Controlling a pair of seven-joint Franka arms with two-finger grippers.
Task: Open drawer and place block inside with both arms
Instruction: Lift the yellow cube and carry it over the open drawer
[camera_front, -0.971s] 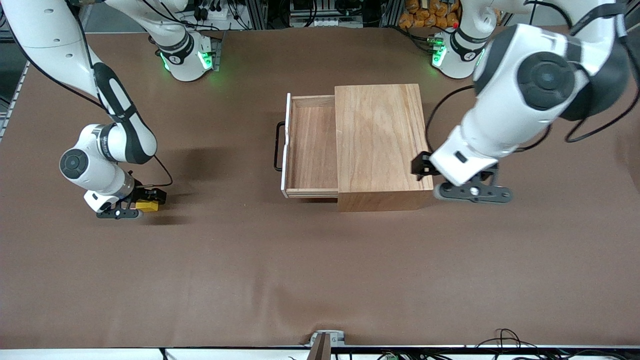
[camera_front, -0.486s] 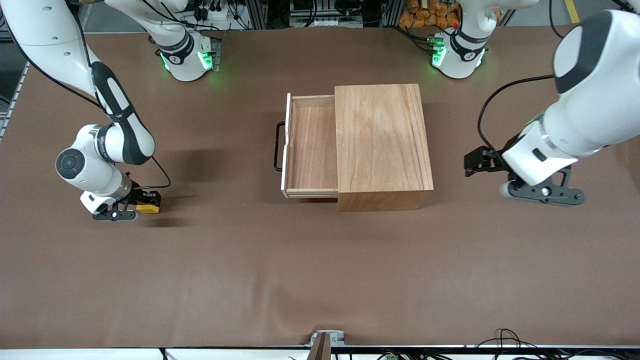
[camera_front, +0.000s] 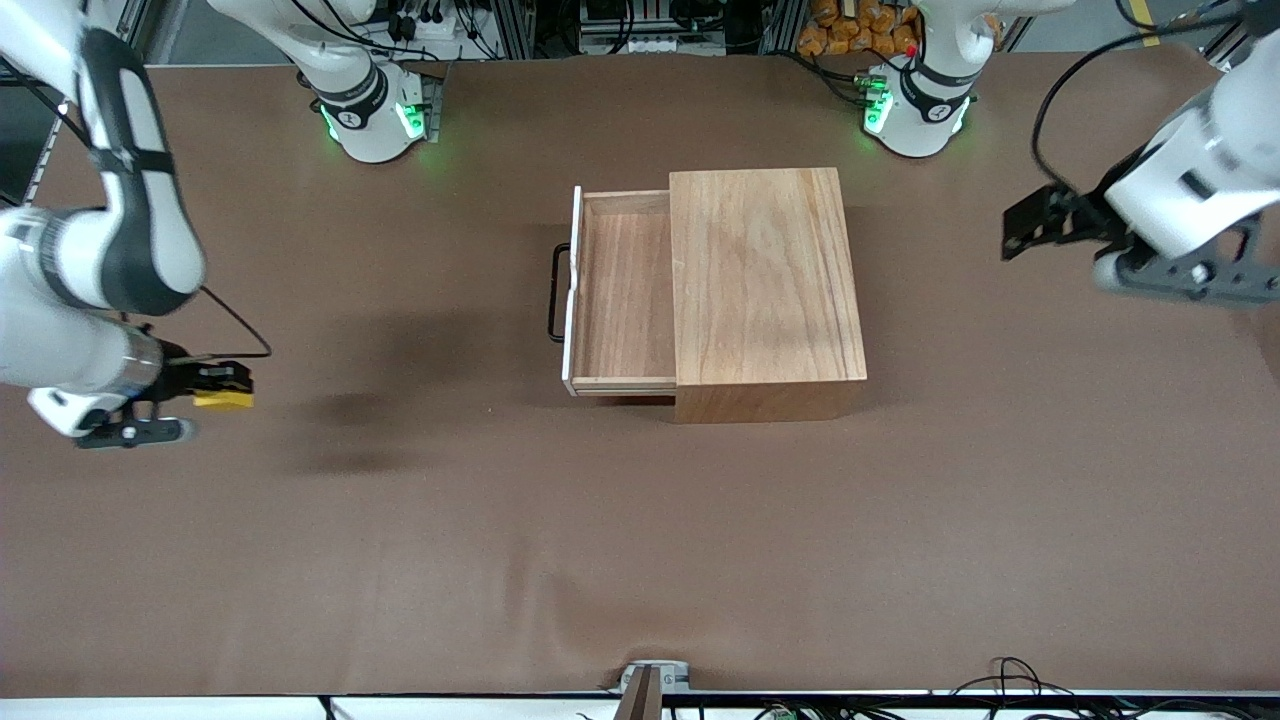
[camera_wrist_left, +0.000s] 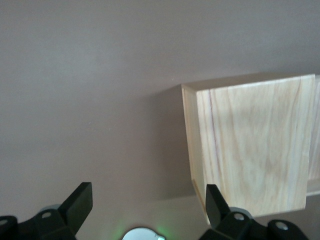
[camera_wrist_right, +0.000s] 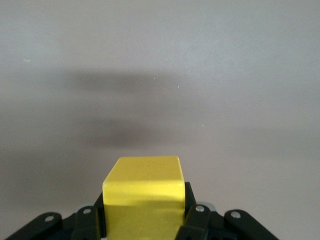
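Observation:
The drawer (camera_front: 622, 290) stands pulled out of the large wooden box (camera_front: 762, 290), toward the right arm's end of the table, its inside bare and its black wire handle (camera_front: 553, 294) facing that way. My right gripper (camera_front: 215, 388) is shut on the small yellow block (camera_front: 224, 398) and holds it above the table mat at the right arm's end; the block fills the right wrist view (camera_wrist_right: 142, 197) between the pads. My left gripper (camera_front: 1040, 222) is open and empty, raised over the mat at the left arm's end. The left wrist view shows the box (camera_wrist_left: 250, 145) and both fingertips (camera_wrist_left: 80, 202) spread wide.
The brown mat (camera_front: 640, 520) covers the whole table. Both green-lit arm bases (camera_front: 370, 115) stand along the edge farthest from the front camera. Cables and a small mount (camera_front: 645, 685) lie at the nearest edge.
My right gripper has lifted the yellow block off the mat and risen. My left arm has swung away from the box toward its own end and higher.

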